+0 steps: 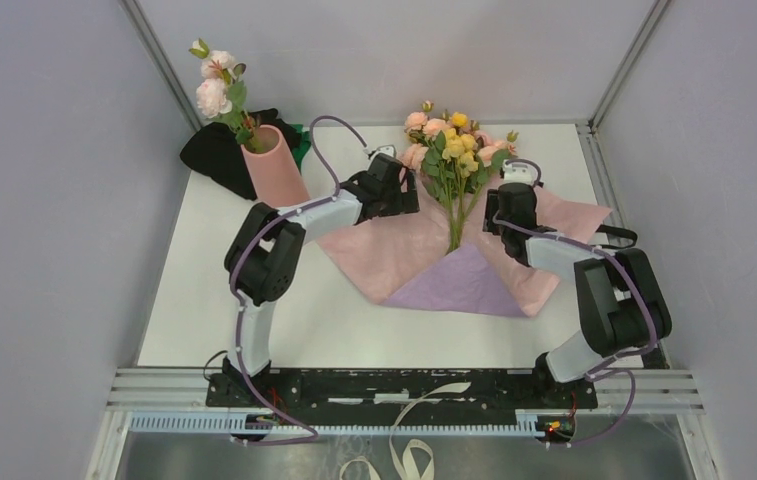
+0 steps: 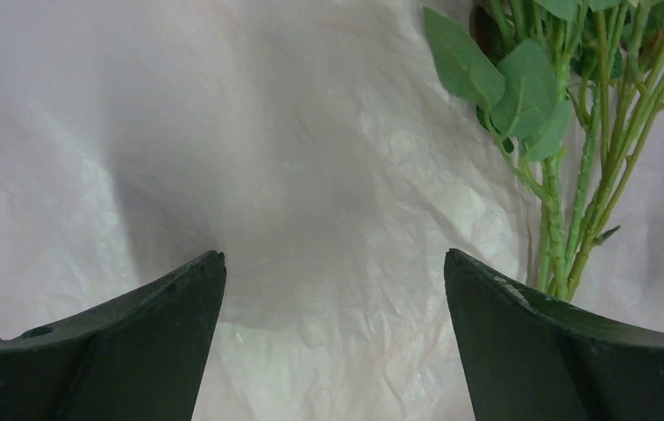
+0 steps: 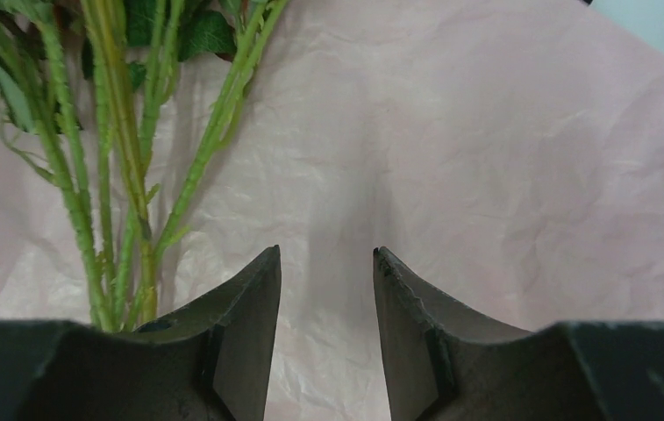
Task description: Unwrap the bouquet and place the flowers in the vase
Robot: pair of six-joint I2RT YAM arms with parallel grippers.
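Note:
The bouquet's paper (image 1: pixel 384 250) lies spread flat on the table, pink side up, with a lilac corner (image 1: pixel 459 285) folded over at the front. The flowers (image 1: pixel 454 150), peach roses and yellow blooms, lie on it with their stems (image 2: pixel 565 219) (image 3: pixel 109 175) pointing toward me. Just left of the stems my left gripper (image 1: pixel 404 195) (image 2: pixel 335 259) hovers wide open over bare paper (image 2: pixel 310 132). Right of the stems is my right gripper (image 1: pixel 494 215) (image 3: pixel 326 253), partly open with only paper (image 3: pixel 486 175) between its fingers. The salmon-pink vase (image 1: pixel 276 170) stands at the back left.
A pale pink sprig with buds (image 1: pixel 216 85) stands in the vase, which leans against a black cloth lump (image 1: pixel 216 155). A black strip (image 1: pixel 619 235) lies at the paper's right edge. Grey walls close in on three sides.

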